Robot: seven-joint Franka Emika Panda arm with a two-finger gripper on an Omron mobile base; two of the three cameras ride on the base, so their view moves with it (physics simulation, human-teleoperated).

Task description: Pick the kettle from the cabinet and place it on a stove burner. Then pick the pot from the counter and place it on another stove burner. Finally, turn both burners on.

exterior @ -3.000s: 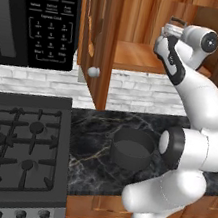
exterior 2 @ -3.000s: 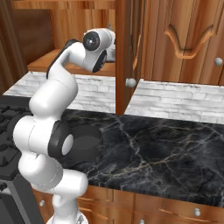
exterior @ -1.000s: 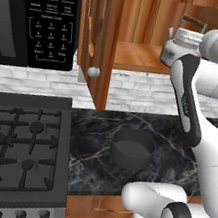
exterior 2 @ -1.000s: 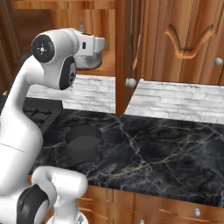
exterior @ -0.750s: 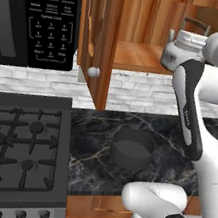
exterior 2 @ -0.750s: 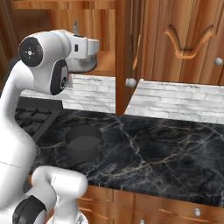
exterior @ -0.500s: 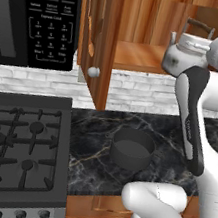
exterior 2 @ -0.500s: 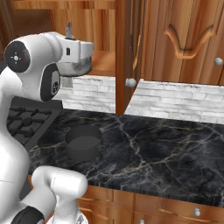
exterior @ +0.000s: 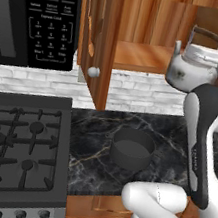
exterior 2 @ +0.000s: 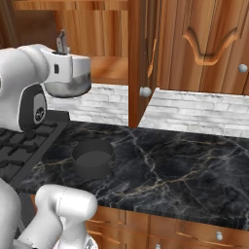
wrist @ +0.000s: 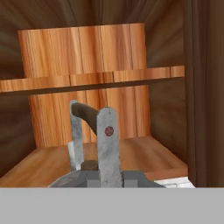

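Fingers (wrist: 94, 144) closed on kettle (exterior: 193, 70) handle, kettle hanging just outside cabinet (exterior: 140, 55), above tabletop (exterior: 102, 130). Risk: a fast swing twd stove (exterior: 17, 151) could tilt kettle, slipping the grip.

kettle (exterior: 193, 70): showing dull, stained grey metal
cabinet (exterior: 140, 55): showing grained wood
counter (exterior 2: 185, 165): showing glossy veined marble
pot (exterior: 132, 148): showing matt dark grey

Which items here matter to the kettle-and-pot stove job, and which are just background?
Job items:
- kettle, gripped by its handle in the shut gripper, out in front of the cabinet
- pot on the counter
- stove burners, bare

Background:
- microwave
- closed wall cabinet doors
- drawer fronts below the counter
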